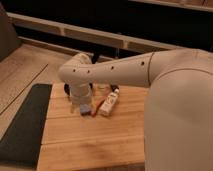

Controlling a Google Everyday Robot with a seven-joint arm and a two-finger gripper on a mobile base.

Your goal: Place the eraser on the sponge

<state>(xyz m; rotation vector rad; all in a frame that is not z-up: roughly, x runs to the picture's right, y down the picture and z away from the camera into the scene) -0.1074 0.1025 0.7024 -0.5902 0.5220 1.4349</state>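
The eraser [85, 109] is a small flat blue block lying on the wooden table [90, 140], left of centre. My gripper [80, 102] hangs straight down from the white arm [115, 71], directly over the eraser's left part and hiding some of it. A white labelled bottle lies on the table just right of the eraser, apart from the gripper. Between them rests a thin orange-red piece [98, 105].
A dark mat [25, 125] lies beside the table, to its left. The robot's white body [180, 115] fills the right of the view. Beyond the table's far edge is a wooden floor and a dark wall with a pale rail [75, 32].
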